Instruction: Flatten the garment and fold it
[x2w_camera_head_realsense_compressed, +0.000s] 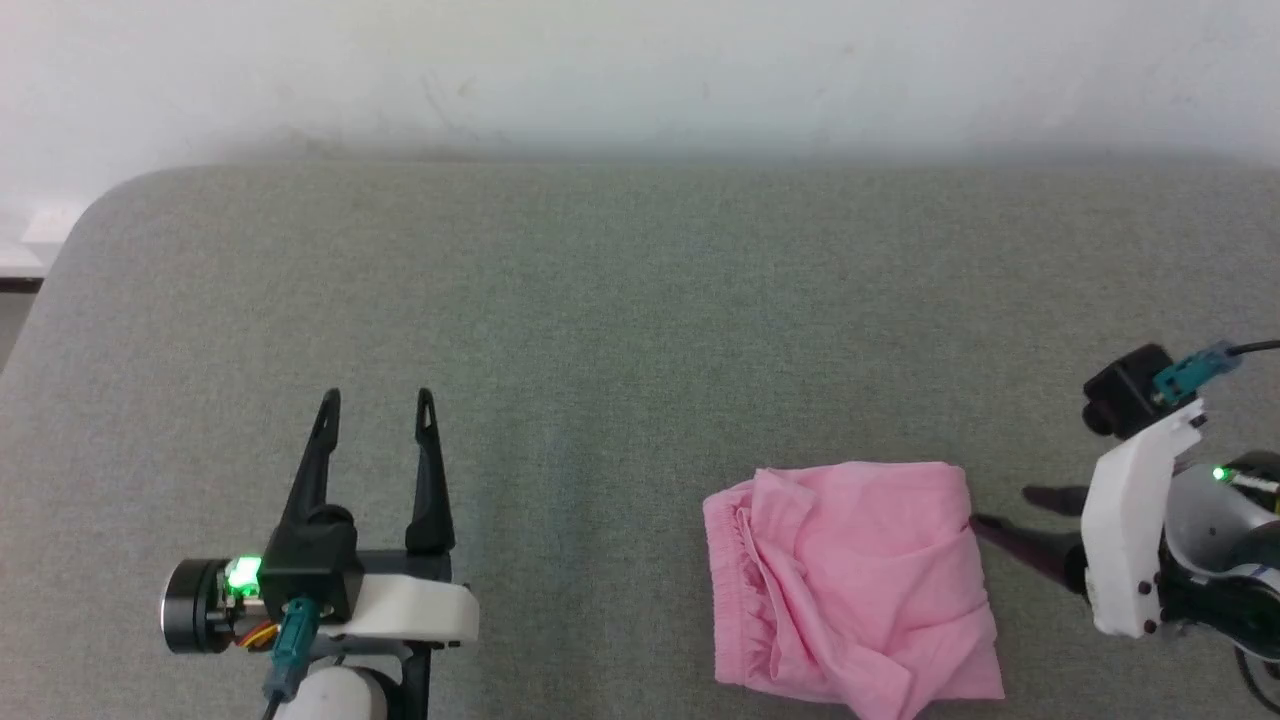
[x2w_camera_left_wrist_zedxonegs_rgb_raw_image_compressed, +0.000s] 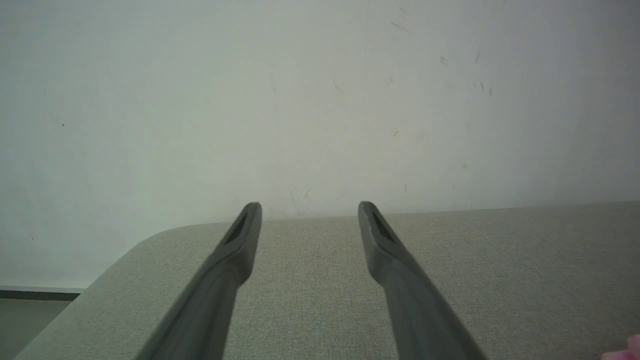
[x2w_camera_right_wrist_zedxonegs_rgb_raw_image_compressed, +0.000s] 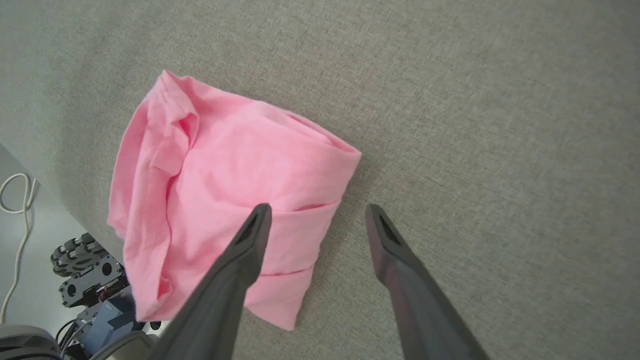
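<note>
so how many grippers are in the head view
2: the left gripper, open, over the grey surface at lower left; the right gripper, open, at the right edge of the garment.

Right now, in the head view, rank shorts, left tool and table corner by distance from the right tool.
1. Shorts, just beside the right tool.
2. Left tool, lower left.
3. Table corner, far upper left.

left pincer (x2w_camera_left_wrist_zedxonegs_rgb_raw_image_compressed: 310, 207) stood wide apart above grey fabric worktop (x2w_camera_left_wrist_zedxonegs_rgb_raw_image_compressed: 525, 260), scuffed white wall (x2w_camera_left_wrist_zedxonegs_rgb_raw_image_compressed: 320, 100) rose behind, worktop corner rounded at left, sliver of pink garment (x2w_camera_left_wrist_zedxonegs_rgb_raw_image_compressed: 627, 351) showed at bottom right edge
</note>
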